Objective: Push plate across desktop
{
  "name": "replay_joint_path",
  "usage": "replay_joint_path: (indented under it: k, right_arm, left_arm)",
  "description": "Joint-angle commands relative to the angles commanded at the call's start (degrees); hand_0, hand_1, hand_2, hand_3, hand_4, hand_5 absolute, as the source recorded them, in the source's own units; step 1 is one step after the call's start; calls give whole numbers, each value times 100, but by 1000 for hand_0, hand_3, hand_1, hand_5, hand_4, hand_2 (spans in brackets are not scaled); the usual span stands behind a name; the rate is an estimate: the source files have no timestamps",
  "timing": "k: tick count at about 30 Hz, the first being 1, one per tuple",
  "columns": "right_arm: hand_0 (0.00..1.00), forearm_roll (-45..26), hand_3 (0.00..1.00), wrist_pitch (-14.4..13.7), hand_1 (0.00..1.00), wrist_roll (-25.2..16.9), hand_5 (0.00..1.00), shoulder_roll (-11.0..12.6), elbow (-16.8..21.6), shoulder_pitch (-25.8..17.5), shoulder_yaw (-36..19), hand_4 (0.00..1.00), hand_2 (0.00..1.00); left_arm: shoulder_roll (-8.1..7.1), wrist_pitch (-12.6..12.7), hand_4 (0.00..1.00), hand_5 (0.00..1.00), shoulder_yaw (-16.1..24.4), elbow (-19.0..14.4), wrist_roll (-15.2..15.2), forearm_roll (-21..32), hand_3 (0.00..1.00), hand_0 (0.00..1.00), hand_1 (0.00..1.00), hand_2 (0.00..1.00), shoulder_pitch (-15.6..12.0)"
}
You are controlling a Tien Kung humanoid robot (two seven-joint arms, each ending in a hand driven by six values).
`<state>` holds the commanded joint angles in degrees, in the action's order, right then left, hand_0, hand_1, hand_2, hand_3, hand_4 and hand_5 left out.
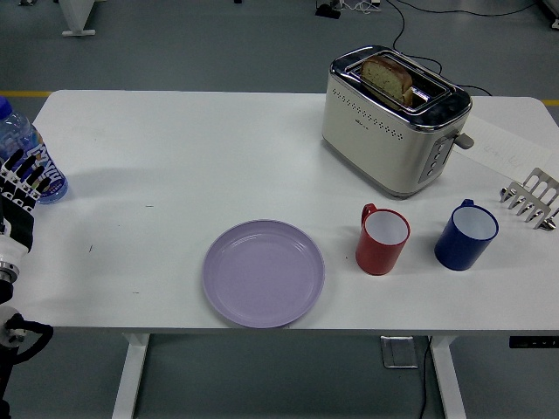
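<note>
A round lilac plate (263, 273) lies flat on the white table (218, 157), near its front edge and a little left of centre. My left hand (17, 196) is at the picture's far left edge, well away from the plate, its black fingers spread and holding nothing. Part of the hand is cut off by the frame. The right hand is out of sight.
A water bottle (26, 153) stands just behind the left hand. A red mug (383, 238) and a blue mug (466, 234) stand right of the plate. A toaster (393, 118) with bread sits at the back right, and a metal rack (530, 197) at the right edge.
</note>
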<state>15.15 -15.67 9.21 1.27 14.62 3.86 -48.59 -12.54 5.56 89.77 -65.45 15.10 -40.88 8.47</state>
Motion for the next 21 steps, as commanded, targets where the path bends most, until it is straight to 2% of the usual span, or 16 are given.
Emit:
replay_joint_path:
  k: [10, 18, 21]
  right_arm:
    - [591, -17, 597, -17, 526, 6, 545, -7, 4, -24, -11, 371, 610]
    - [590, -12, 597, -25, 526, 12, 546, -4, 6, -59, -16, 371, 609]
    - [591, -16, 596, -29, 526, 13, 545, -5, 7, -65, -17, 370, 609]
  left_arm:
    - [-113, 4, 523, 998, 330, -32, -33, 106, 807, 806, 829, 826, -112]
    - [-81, 32, 526, 998, 413, -37, -2, 200, 802, 805, 830, 825, -172]
    - [-73, 0, 529, 998, 398, -36, 13, 440, 801, 805, 829, 824, -196]
